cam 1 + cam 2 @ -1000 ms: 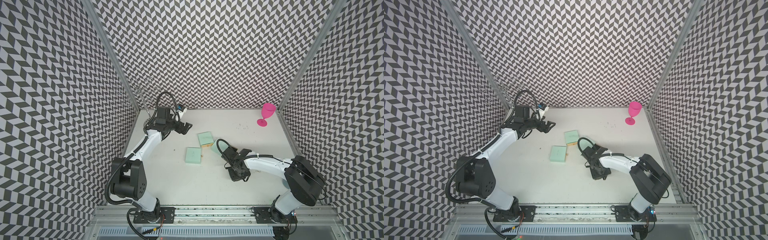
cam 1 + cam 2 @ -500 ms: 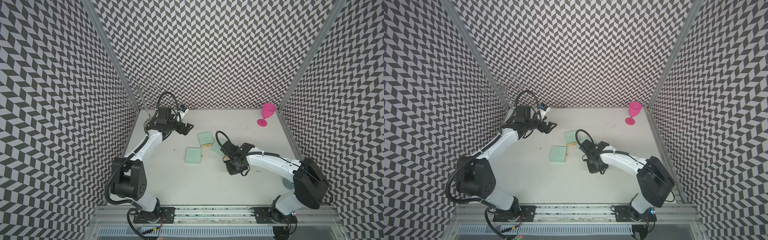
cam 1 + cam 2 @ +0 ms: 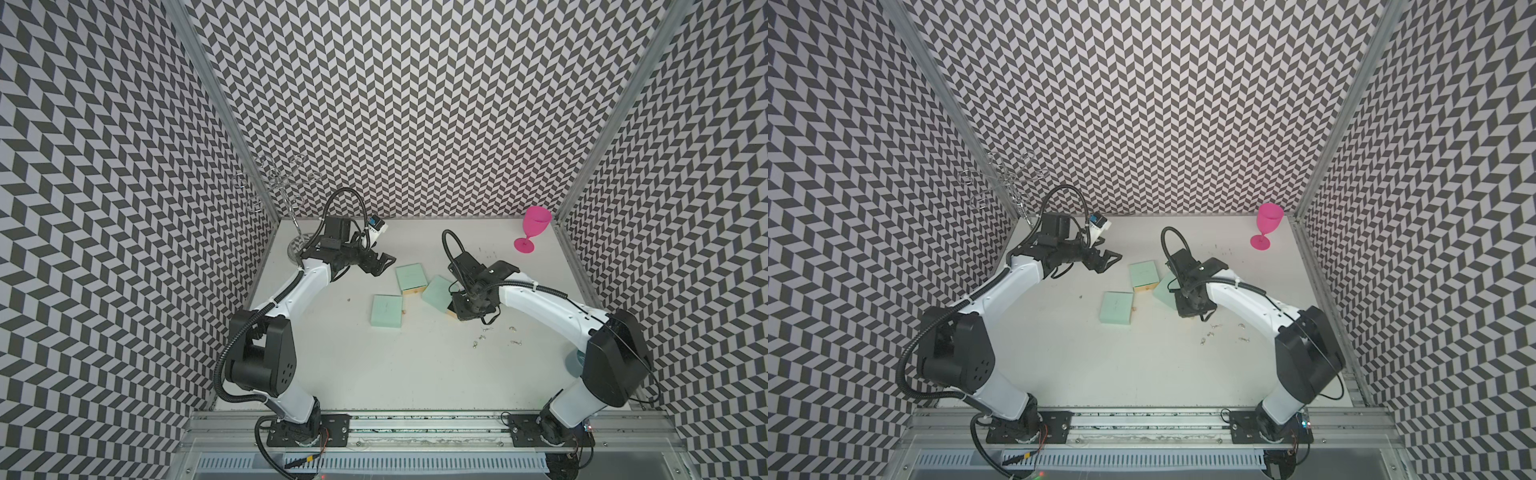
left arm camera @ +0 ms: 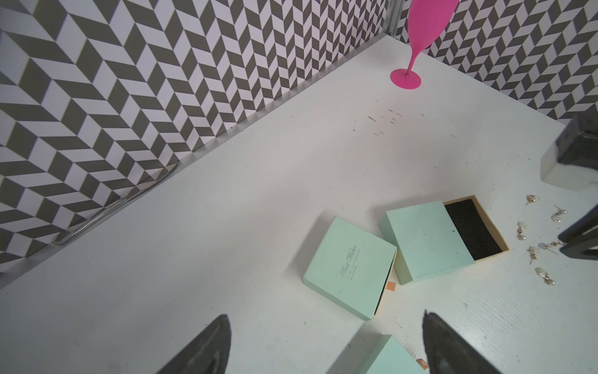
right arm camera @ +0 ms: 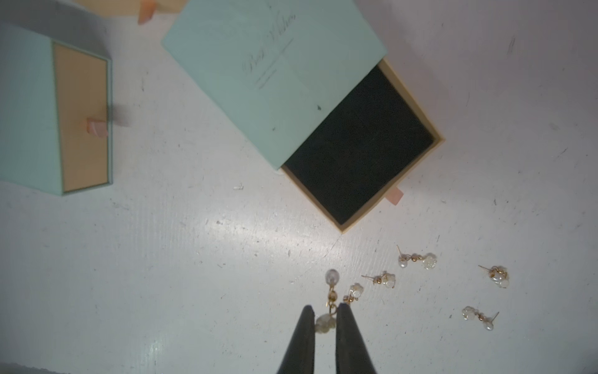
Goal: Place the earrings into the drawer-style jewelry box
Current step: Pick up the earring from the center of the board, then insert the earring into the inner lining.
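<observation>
My right gripper is shut on one pearl-and-gold earring, which hangs between its fingertips above the table. Several more earrings lie loose on the white table beside it, also visible in a top view and in the left wrist view. The mint jewelry box has its drawer pulled out, black lining bare. In both top views the right gripper hovers at that box's open end. My left gripper stands open and holds nothing, off to the left.
Two closed mint boxes lie left of the open one. A pink goblet stands at the back right. A chrome wire stand rises in the back left corner. Patterned walls close three sides.
My right gripper has moved from the earring cluster back toward the open box, staying shut on one earring. The left arm has hardly moved.
</observation>
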You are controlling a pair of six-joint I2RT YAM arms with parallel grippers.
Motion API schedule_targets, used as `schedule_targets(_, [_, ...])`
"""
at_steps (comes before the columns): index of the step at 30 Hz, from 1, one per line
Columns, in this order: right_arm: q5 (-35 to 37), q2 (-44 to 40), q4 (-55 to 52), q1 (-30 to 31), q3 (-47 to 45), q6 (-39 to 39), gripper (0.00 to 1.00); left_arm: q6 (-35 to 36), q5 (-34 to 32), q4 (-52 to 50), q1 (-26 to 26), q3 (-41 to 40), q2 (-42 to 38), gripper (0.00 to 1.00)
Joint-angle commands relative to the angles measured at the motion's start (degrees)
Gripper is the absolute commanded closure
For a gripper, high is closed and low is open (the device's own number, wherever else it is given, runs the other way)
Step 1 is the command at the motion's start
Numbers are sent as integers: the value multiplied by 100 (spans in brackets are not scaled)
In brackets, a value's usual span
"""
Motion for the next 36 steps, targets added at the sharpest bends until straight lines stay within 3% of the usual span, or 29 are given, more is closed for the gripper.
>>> schedule_targets(1, [-69,296,175,-161,230,-289,86,222,281,-183,-116,304,148,7])
schedule_targets(19, [-297,1632,265,-518,1193,-921,86,273,327,-581,-354,1689,1129,8])
schedule_targets(36, [-780,1607,93,-503,1200,-951,86,294,284,-713,-443,2210,1655,8])
